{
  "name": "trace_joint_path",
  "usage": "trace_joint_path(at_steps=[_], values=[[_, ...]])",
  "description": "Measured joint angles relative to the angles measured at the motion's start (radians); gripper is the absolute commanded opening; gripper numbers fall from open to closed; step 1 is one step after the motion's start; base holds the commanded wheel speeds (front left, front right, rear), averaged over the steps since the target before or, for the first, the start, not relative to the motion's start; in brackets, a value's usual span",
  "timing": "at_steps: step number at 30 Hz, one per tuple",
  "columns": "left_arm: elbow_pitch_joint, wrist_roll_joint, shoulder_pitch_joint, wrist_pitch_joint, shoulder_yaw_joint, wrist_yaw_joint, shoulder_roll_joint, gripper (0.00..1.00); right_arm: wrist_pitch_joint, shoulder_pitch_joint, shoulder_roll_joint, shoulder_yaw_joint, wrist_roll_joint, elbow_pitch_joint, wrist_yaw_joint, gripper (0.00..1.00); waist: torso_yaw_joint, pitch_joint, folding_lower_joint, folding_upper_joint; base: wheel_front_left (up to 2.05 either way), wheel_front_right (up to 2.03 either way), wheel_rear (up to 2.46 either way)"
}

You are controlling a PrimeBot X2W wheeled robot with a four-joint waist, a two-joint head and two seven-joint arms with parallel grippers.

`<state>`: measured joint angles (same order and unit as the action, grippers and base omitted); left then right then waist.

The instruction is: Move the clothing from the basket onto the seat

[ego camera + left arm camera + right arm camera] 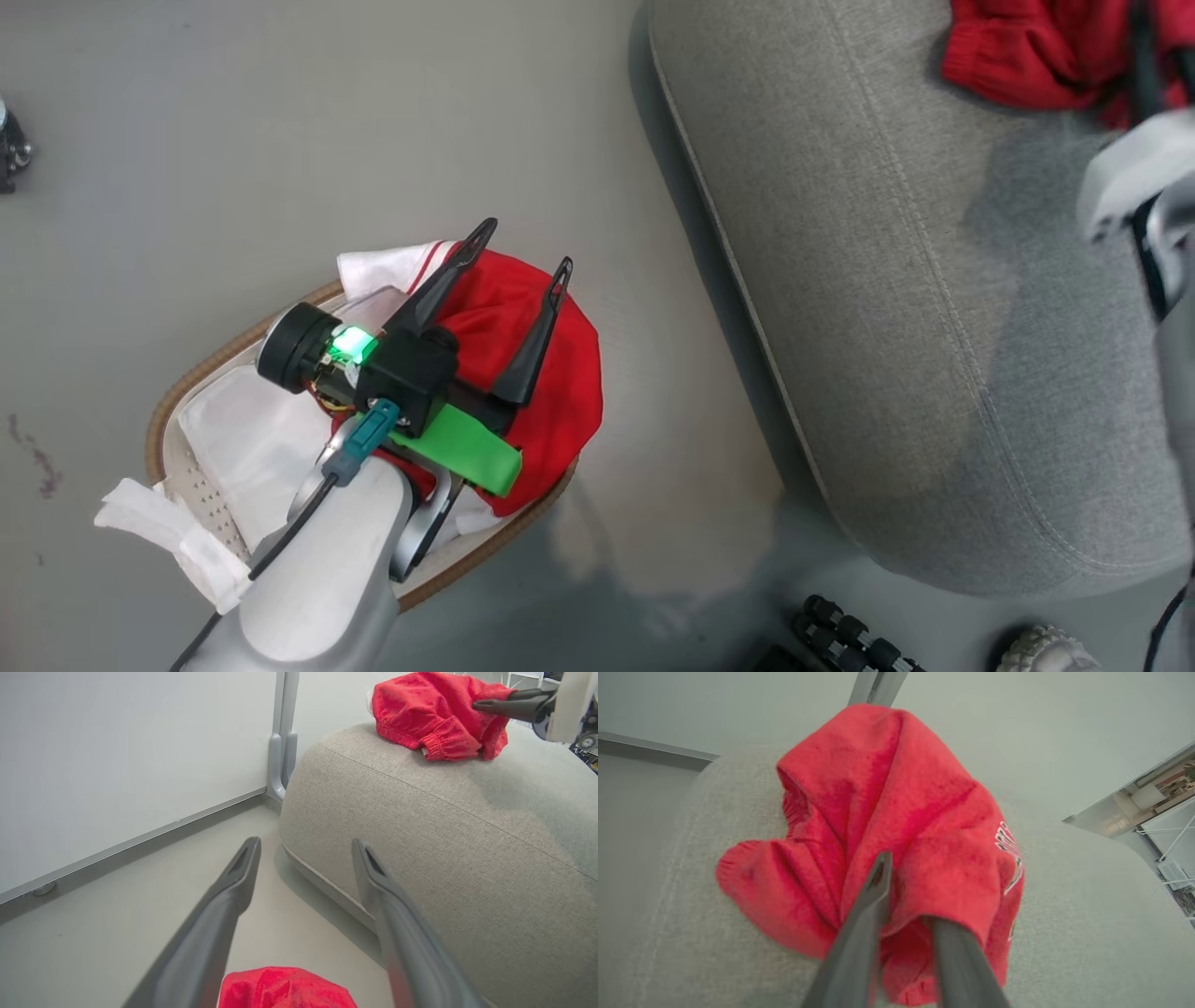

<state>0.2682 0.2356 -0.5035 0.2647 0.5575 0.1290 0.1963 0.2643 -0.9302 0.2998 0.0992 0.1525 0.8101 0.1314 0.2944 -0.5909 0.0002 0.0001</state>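
A white wall panel (117, 742) and a grey upright post (282, 742) stand behind a large grey fabric sofa seat (887, 280). Bare floor (280, 140) separates the seat from an oval white plastic basket with a brown woven rim (187, 383). A crumpled bright red garment with white lettering (878, 788) lies on the seat, its elastic cuff pointing towards the seat's edge. The right end effector (908, 896) is narrowly parted in its folds; whether it pinches cannot be told. The left end effector (525, 246), spread wide, hovers over a second red garment (569, 373) bunched at the basket's seat-side end.
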Motion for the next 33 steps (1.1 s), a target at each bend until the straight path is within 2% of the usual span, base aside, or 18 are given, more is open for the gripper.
trace_joint_path(at_steps=[4, 10, 15, 24, 28, 33], values=[[0.014, 0.001, 0.005, 0.0, -0.014, 0.0, -0.002, 1.0, 0.0, 0.125, -0.049, 0.04, 0.01, -0.03, 0.0, 1.0, 0.0, 0.007, 0.0, 0.0, 0.0, 0.0, 0.0], [0.024, 0.001, 0.036, 0.0, -0.046, 0.0, -0.016, 1.0, 0.0, 0.296, -0.07, 0.056, -0.006, -0.115, 0.0, 1.0, 0.017, 0.056, -0.0001, 0.0, 0.0, 0.0, 0.0], [0.028, 0.001, 0.073, 0.0, -0.076, 0.0, -0.032, 1.0, 0.0, 0.376, -0.089, 0.058, -0.048, -0.217, 0.0, 1.0, 0.027, 0.11, -0.0001, 0.0, 0.0, 0.0, 0.0], [0.039, -0.009, 0.149, 0.0, -0.171, 0.0, -0.078, 1.0, 0.0, 0.43, -0.101, -0.034, -0.124, -0.375, 0.0, 1.0, 0.002, 0.216, -0.0002, 0.0, 0.0, 0.0, 0.0], [0.053, -0.019, 0.169, 0.0, -0.207, 0.0, -0.088, 1.0, 0.0, 0.45, -0.119, -0.08, -0.149, -0.397, 0.0, 1.0, -0.033, 0.252, -0.0002, 0.0, 0.0, 0.0, 0.0], [0.081, -0.04, 0.205, 0.0, -0.306, -0.01, -0.099, 1.0, 0.0, 0.452, -0.16, -0.122, -0.179, -0.4, 0.0, 1.0, -0.089, 0.297, -0.0002, 0.0, 0.0, 0.0, 0.0]])
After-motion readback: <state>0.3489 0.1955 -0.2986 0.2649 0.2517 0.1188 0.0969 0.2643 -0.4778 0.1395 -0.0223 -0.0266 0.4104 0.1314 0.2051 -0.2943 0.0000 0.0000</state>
